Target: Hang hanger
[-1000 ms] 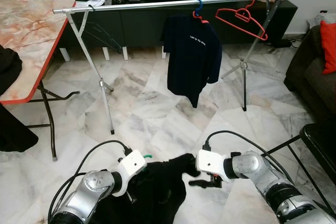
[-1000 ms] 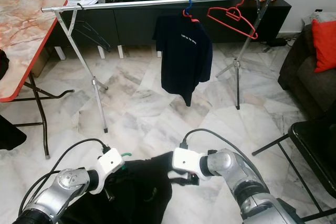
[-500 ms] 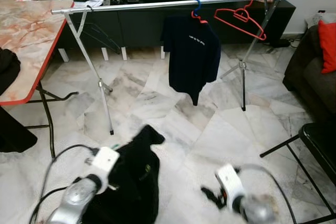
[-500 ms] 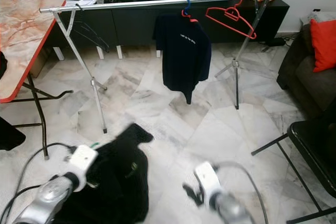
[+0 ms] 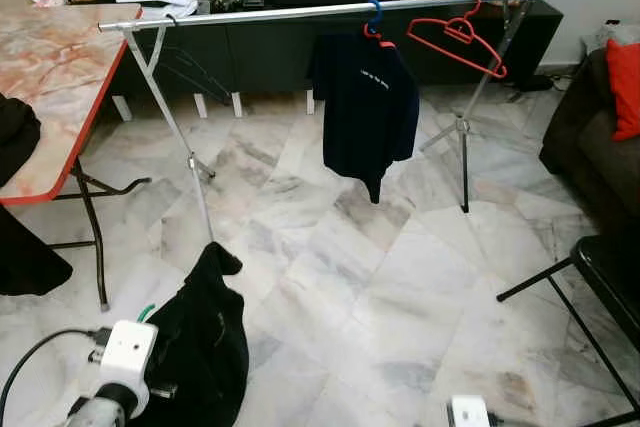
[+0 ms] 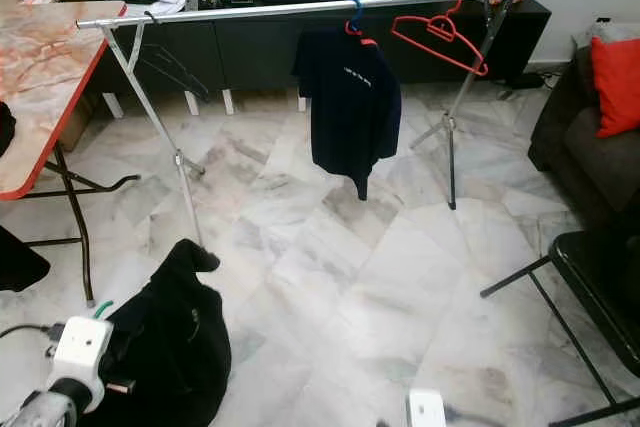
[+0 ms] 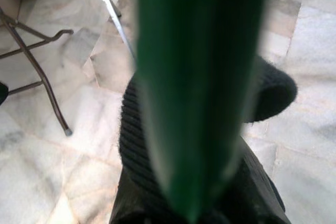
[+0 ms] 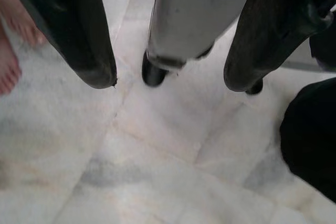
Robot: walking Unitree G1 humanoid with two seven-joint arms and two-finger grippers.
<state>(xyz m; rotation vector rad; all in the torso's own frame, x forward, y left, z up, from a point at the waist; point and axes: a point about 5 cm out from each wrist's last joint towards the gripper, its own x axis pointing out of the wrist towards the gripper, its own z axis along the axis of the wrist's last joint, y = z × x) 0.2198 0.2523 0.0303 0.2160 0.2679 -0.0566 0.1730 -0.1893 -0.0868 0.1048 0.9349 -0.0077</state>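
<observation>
the left gripper (image 7: 194, 203) holds a green hanger (image 7: 197, 77) with a black garment (image 5: 205, 347) draped on it, low near the floor by the foot of the clothes rail (image 5: 320, 9)'s left leg; its fingers are hidden by the cloth, so the grip is probably closed on the hanger. the garment hangs beside the left wrist housing (image 5: 125, 352). on the rail hang a dark t-shirt (image 5: 365, 107) on a blue hanger (image 5: 375, 15) and, toward the rail's right end, an empty red hanger (image 5: 455, 32). the right gripper (image 8: 168, 82) points down at the marble floor (image 8: 157, 156), fingers (image 8: 79, 30) spread apart and holding nothing. a person's bare foot (image 8: 13, 40) shows nearby.
</observation>
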